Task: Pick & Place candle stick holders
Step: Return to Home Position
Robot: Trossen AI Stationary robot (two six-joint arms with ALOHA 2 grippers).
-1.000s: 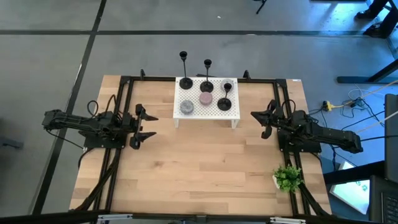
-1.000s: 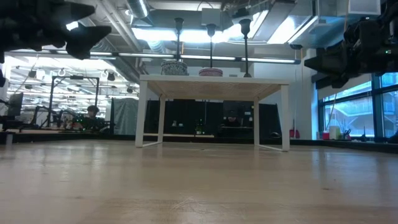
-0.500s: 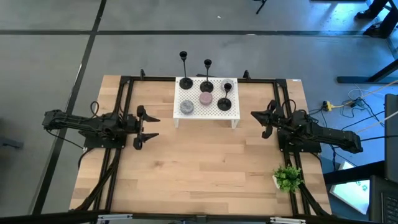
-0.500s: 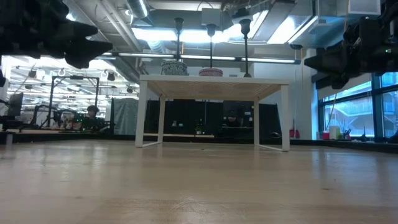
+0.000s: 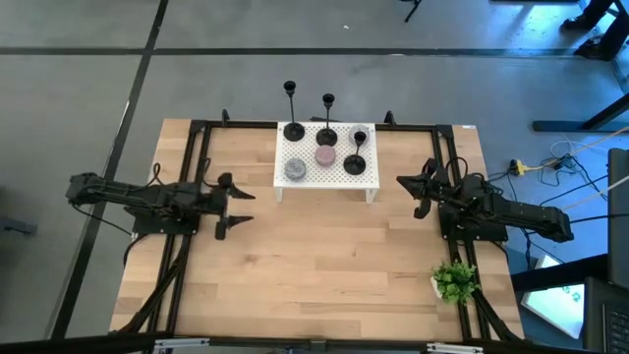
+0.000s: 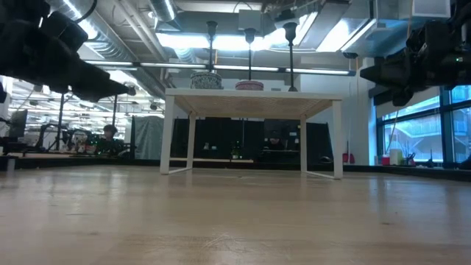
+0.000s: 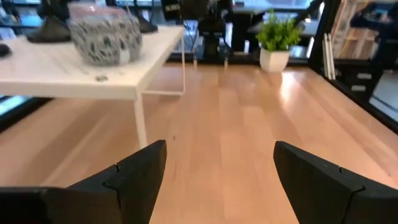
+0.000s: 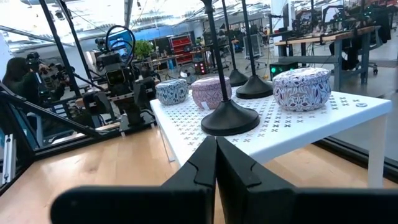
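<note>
Three black candle stick holders (image 5: 293,131) (image 5: 326,136) (image 5: 355,163) stand upright on their round bases on a white perforated stand (image 5: 339,179) at the table's far middle. In the right wrist view the nearest holder's base (image 8: 230,118) sits by the stand's edge. My left gripper (image 5: 239,205) (image 7: 221,155) hovers open at the table's left, pointing toward the stand's left leg (image 7: 140,121), with nothing between its fingers. At the table's right my right gripper (image 5: 401,182) (image 8: 216,152) is shut and empty, level with the stand top.
Three patterned candle tins (image 5: 294,170) (image 5: 325,155) (image 8: 301,87) share the stand with the holders. A small potted plant (image 5: 454,280) stands near the right front. Black frame rails (image 5: 197,157) run along both sides. Bare wood (image 5: 324,256) lies between the arms.
My left gripper has tipped from pointing upward to nearly level and sunk well down. It has stayed open. The holders and the stand have not moved.
</note>
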